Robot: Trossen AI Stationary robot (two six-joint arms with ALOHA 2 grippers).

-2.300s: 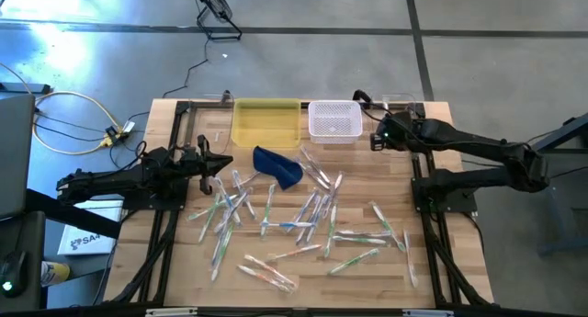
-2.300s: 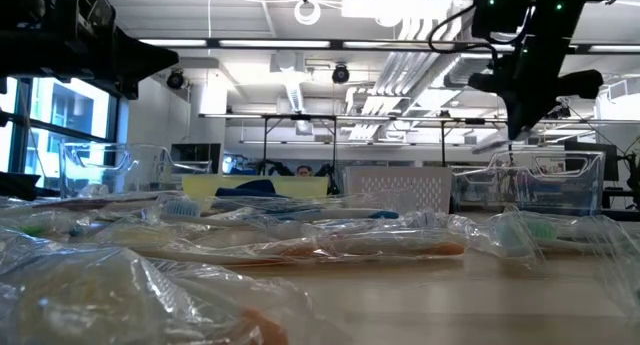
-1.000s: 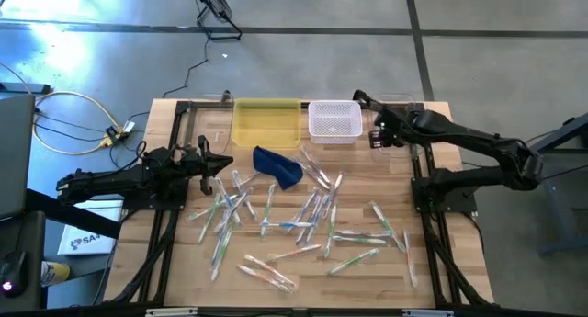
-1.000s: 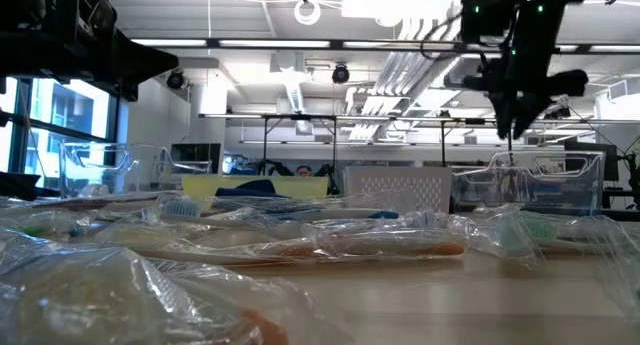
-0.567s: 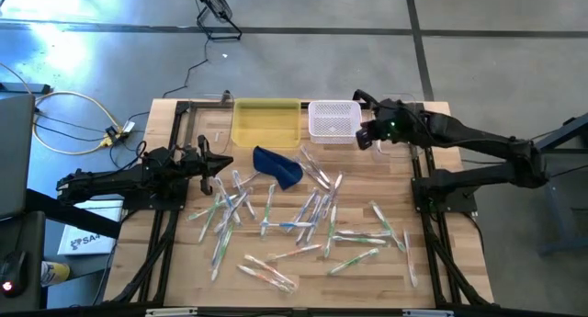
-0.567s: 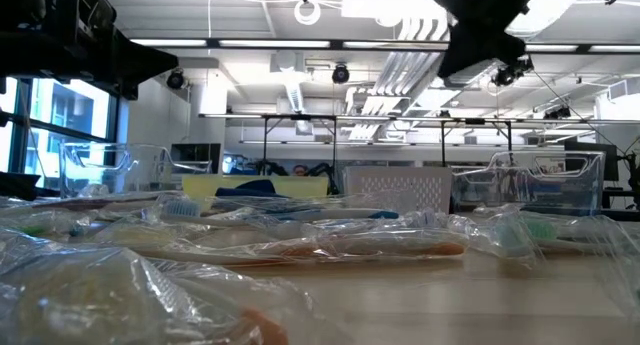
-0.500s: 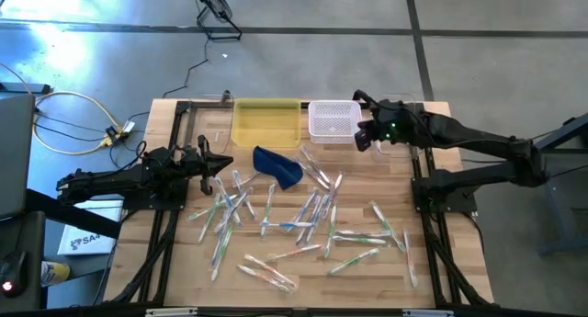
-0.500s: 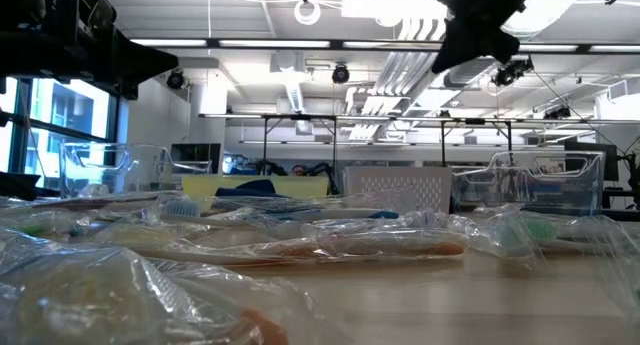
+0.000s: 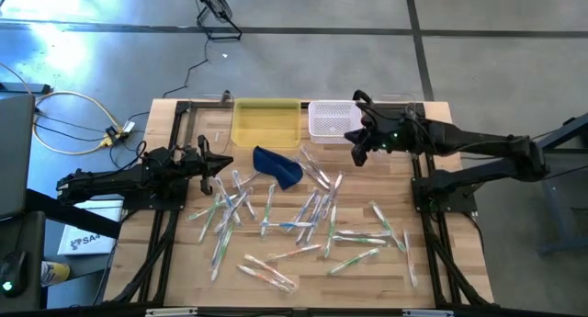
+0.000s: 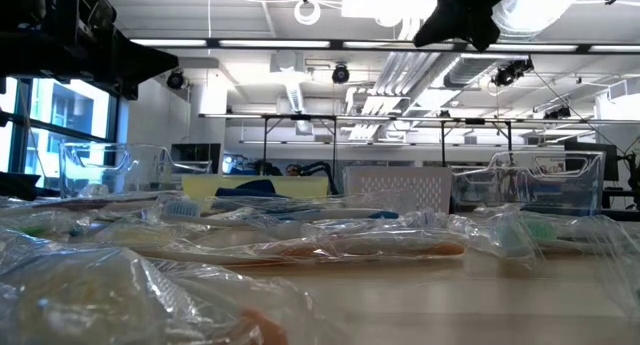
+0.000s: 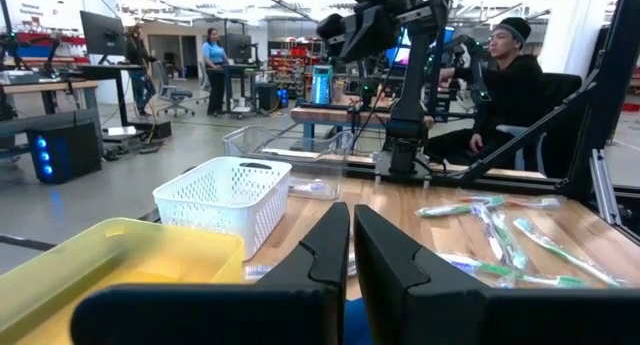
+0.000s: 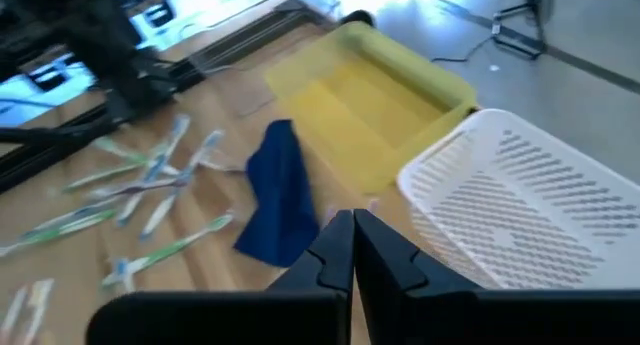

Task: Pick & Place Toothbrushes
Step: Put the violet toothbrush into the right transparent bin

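Dozens of toothbrushes (image 9: 312, 216) lie scattered across the table (image 9: 432, 271) from above, well below the right gripper (image 9: 356, 155), which hovers beside the white basket (image 9: 333, 119), empty. Left gripper (image 9: 223, 163) waits by the nearest brushes. Low down, wrapped toothbrushes (image 10: 330, 247) fill the foreground. Left wrist: fingers (image 11: 322, 247) clenched on nothing. Right wrist: fingers (image 12: 335, 247) pinched together to the right of the blue pouch (image 12: 278, 207), with the yellow tray (image 12: 370, 105) beyond it.

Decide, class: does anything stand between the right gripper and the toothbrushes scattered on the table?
Nothing visible does. The right gripper, shut and empty, hangs above the table beside the white basket. The nearest toothbrushes lie on bare wood; the blue pouch lies off to one side.
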